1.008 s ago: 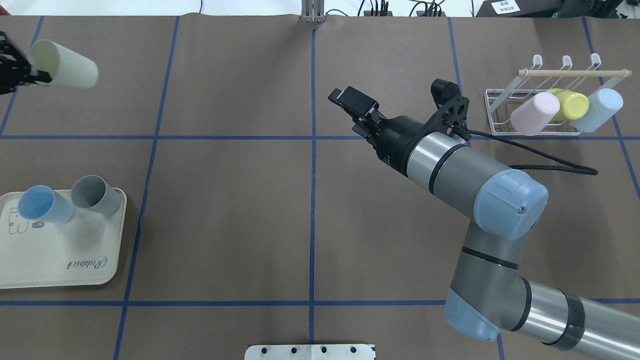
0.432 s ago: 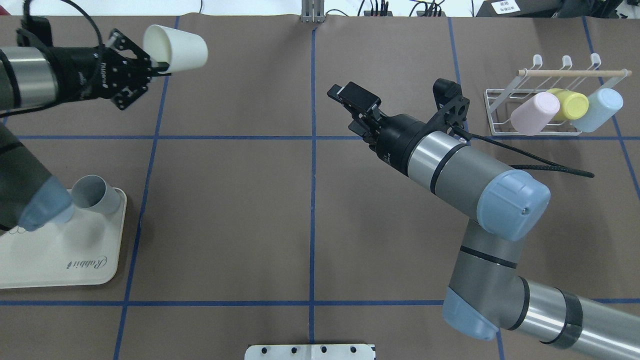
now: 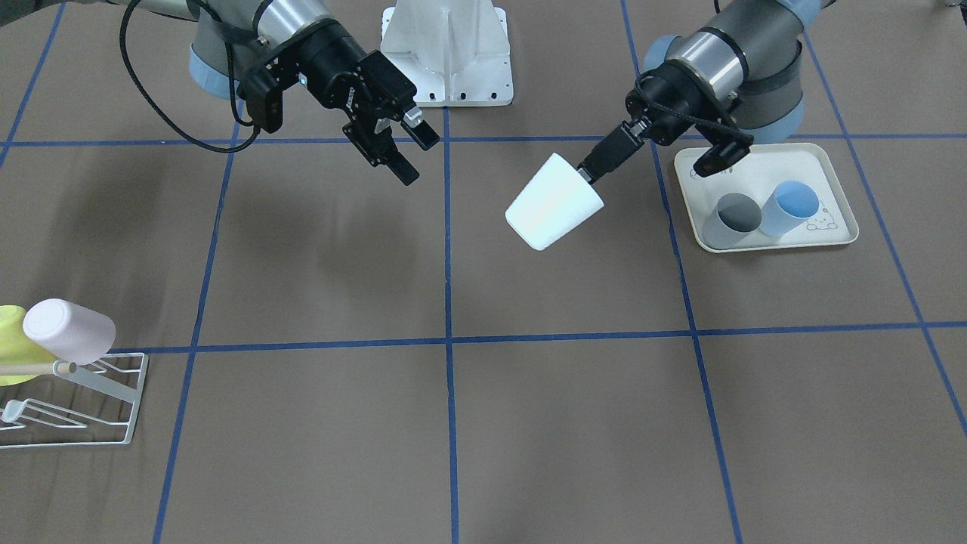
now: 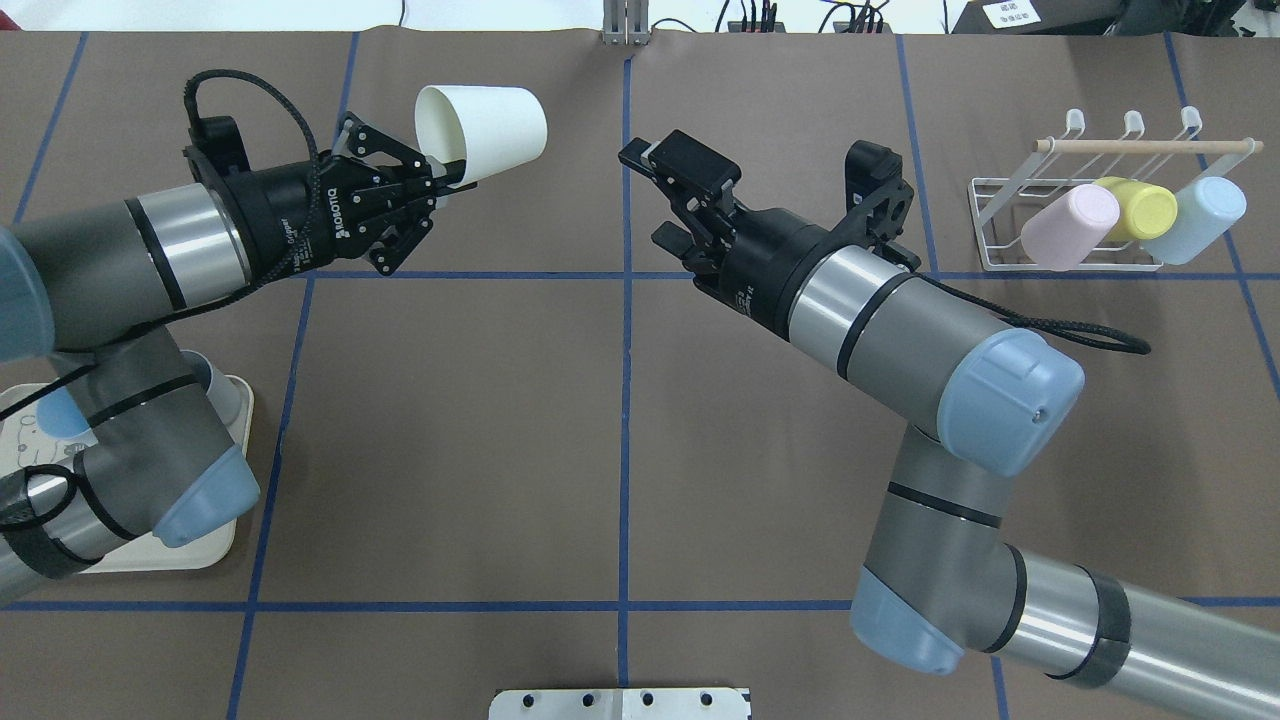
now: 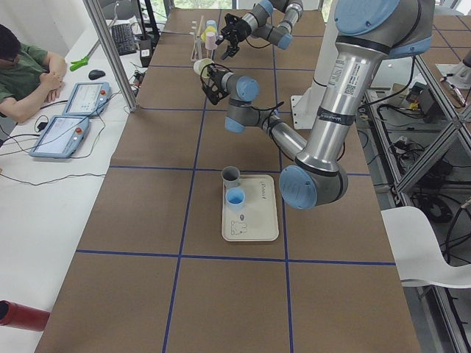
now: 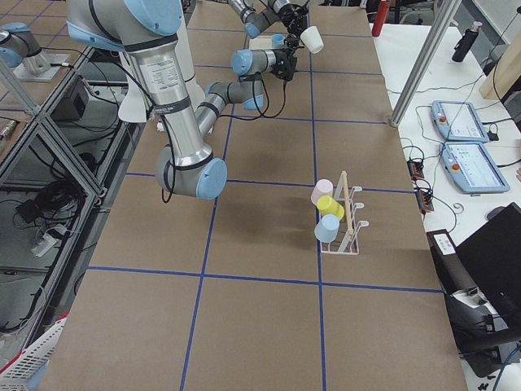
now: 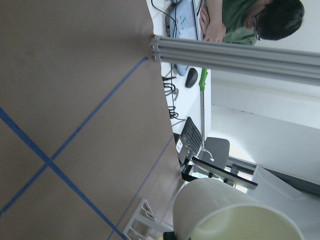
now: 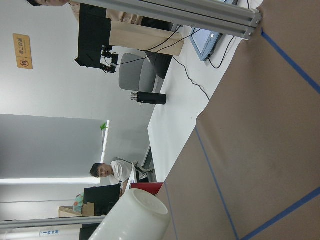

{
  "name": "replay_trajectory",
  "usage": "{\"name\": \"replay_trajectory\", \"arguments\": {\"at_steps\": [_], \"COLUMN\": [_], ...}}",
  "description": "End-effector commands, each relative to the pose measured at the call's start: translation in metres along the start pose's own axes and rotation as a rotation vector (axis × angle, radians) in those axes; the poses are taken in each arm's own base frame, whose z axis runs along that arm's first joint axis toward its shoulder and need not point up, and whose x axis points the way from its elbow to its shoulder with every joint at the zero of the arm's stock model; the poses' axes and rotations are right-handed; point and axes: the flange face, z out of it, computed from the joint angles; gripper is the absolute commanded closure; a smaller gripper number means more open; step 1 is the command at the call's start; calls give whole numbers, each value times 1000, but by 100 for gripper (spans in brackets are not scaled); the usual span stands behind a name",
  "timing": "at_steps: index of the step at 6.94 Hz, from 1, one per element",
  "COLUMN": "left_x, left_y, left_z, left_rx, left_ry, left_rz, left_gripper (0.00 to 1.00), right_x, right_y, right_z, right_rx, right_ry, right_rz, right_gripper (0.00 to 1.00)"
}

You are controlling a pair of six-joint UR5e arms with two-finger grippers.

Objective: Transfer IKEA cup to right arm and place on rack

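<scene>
Overhead exterior shows the left gripper (image 4: 448, 178) has swung in from the 9 o'clock edge, carrying the white cup (image 4: 482, 122) to about 11 o'clock of the table's middle, just short of the centre tape line. The right gripper (image 4: 660, 200) has edged toward it, jaws spread wide and apart from the cup. The cup hangs in the air on its side, long axis roughly 9 to 3, base toward 3 o'clock, its rim pinched by the left jaws. The left arm hides most of the tray (image 4: 200, 545). The rack (image 4: 1140, 146) stands at 2 o'clock.
</scene>
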Motion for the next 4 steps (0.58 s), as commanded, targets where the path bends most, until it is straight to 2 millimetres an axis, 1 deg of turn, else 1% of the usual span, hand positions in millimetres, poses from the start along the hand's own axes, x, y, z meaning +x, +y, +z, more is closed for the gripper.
{"name": "replay_trajectory", "arguments": {"at_steps": [1, 2, 3, 4], "left_x": [-9, -11, -9, -19], "left_y": [3, -1, 4, 15], "left_z": [-6, -5, 0, 3], "left_rx": [-99, -104, -108, -121], "left_ry": [165, 177, 192, 186], "left_rz": [-95, -116, -131, -147], "left_gripper": [100, 100, 100, 100], "right_x": [-17, -19, -19, -19], "right_y": [9, 9, 11, 11], "right_z": [2, 1, 2, 2], "right_rx": [-28, -30, -34, -34], "right_ry": [-46, -50, -50, -49], "right_rz": [110, 116, 126, 143], "right_gripper": [1, 1, 1, 1]}}
